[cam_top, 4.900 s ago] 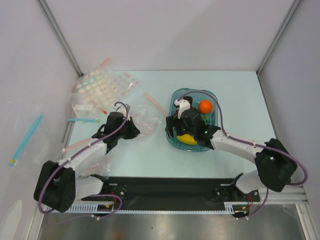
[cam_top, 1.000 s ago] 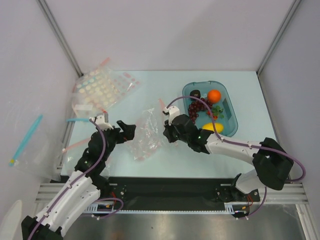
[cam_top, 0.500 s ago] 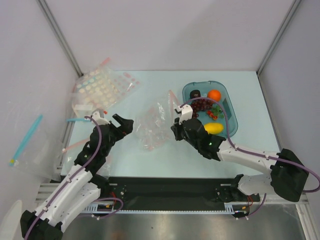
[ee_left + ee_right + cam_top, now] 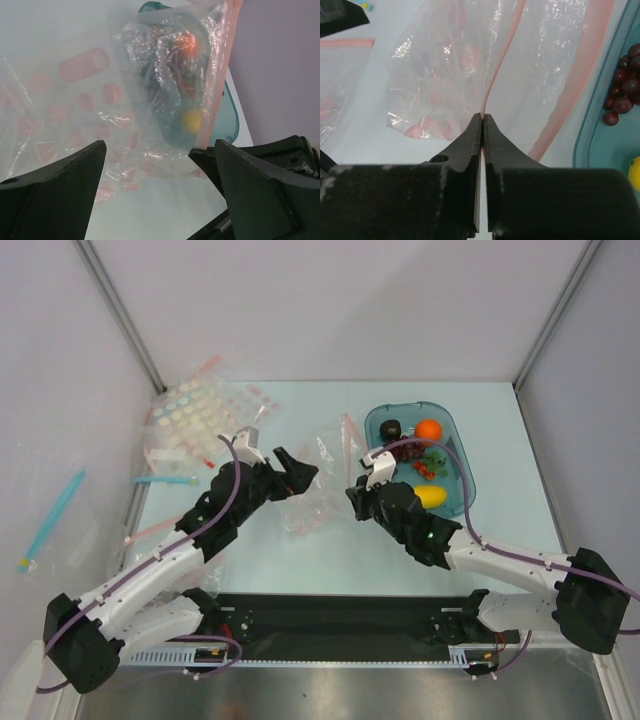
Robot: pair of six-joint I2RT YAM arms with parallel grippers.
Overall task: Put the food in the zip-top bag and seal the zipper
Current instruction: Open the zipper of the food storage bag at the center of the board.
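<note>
Right hand (image 4: pixel 482 116) is clamped on 1 lip of the zip-top bag (image 4: pixel 318 478) at its zipper (image 4: pixel 502 55), just beside the teal tray (image 4: pixel 448 418) holding the food (image 4: pixel 412 452), while the left hand (image 4: pixel 160 150), spread open, faces the bag, likely to take the other lip and open the mouth.

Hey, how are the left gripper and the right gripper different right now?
The left gripper is open, its fingers spread wide; the right gripper is shut. The left gripper holds nothing and only faces the zip-top bag; the right gripper pinches that bag at its pinkish strip. Both have black fingers and are at the same bag.
</note>
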